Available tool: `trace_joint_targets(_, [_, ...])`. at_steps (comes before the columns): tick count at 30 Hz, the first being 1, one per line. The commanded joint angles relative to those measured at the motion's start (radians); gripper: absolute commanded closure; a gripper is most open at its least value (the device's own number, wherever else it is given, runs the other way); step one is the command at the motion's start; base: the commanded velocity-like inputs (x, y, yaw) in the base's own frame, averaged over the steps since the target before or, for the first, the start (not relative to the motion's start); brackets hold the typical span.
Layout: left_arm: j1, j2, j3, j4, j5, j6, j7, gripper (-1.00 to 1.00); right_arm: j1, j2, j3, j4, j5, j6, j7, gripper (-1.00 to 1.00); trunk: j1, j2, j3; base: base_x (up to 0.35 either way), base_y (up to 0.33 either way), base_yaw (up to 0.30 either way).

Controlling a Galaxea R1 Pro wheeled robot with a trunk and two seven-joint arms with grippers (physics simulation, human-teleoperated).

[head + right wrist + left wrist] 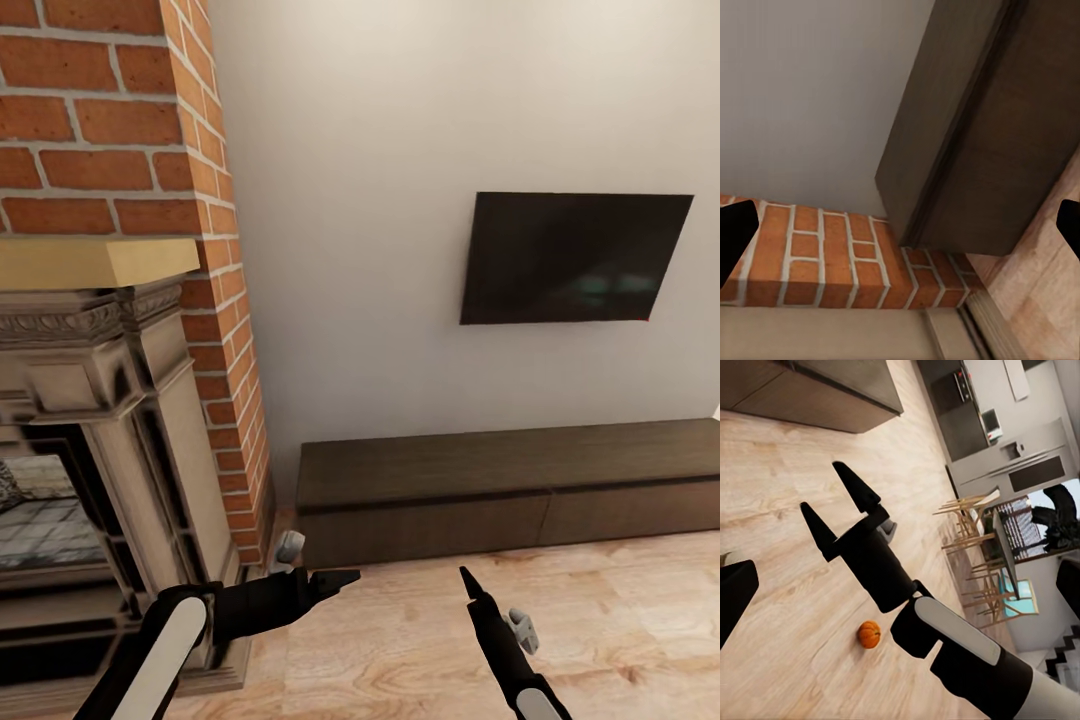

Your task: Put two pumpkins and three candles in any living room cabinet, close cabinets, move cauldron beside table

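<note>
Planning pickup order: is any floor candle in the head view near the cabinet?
No, no candle is in view; the grey thing at the brick fireplace's foot is part of the left arm, and the other grey thing is part of the right arm.

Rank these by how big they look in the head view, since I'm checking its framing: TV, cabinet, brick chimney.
1. Brick chimney, though partly cut off by the frame.
2. Cabinet, also cut off at the right.
3. TV.

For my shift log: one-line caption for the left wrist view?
Open right gripper above wood floor, one pumpkin lying beyond it.
</note>
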Motion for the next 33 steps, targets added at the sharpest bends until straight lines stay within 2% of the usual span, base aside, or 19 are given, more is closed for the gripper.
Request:
trace_joint_targets(1, [-0.001,0.0,-0.004,0.0,-0.005,0.002,-0.006,-1.0,-0.001,0.0,0.001,0.001,-0.008,-0.001,0.005,-1.0,0.0,-0.001,-0.001,0.131,0.093,0.0])
trace_joint_targets(8, [-0.001,0.0,-0.01,0.0,-0.005,0.002,-0.006,-1.0,-0.001,0.0,0.0,0.023,-0.01,-0.003,0.006,-1.0,0.0,-0.001,-0.001,0.208,0.123,0.0])
trace_joint_targets(17, [-0.001,-0.002,-0.023,-0.001,-0.005,0.0,-0.005,-1.0,-0.001,0.0,0.0,0.033,-0.009,-0.009,0.003,-1.0,0.0,-0.001,-0.001,0.192,-0.117,0.0])
trace_joint_targets(21, [-0.001,-0.016,-0.076,-0.005,-0.006,-0.004,-0.002,-1.0,-0.001,0.0,0.0,0.053,-0.009,-0.012,0.001,-1.0,0.0,-0.001,-0.001,0.029,-0.021,0.0])
trace_joint_targets(25, [-0.004,-0.032,-0.09,-0.002,-0.005,-0.008,0.0,-1.0,-0.001,0.0,0.0,0.073,-0.008,-0.016,-0.003,-1.0,0.0,-0.001,-0.001,0.006,-0.005,0.0])
trace_joint_targets(27, [-0.022,-0.054,-0.089,-0.006,0.005,-0.012,0.002,-1.0,-0.001,0.0,0.001,0.081,-0.008,-0.017,-0.004,-1.0,0.0,-0.001,-0.001,0.002,-0.002,0.0])
trace_joint_targets(28, [-0.055,-0.089,-0.089,-0.008,0.025,-0.014,0.006,-1.0,-0.001,0.001,0.001,0.088,-0.007,-0.018,-0.005,-1.0,0.0,-0.001,-0.001,0.0,0.0,0.0])
trace_joint_targets(30, [-0.079,-0.121,-0.089,-0.002,0.039,-0.015,0.014,-1.0,-0.001,0.001,0.002,0.091,-0.006,-0.019,-0.006,-1.0,0.0,-0.001,-0.001,0.0,0.0,0.0])
trace_joint_targets(33, [-0.105,-0.156,-0.087,0.08,0.054,-0.02,0.034,-1.0,-0.001,0.001,0.002,0.094,-0.005,-0.037,-0.007,-1.0,0.0,-0.001,-0.001,0.0,0.0,0.0])
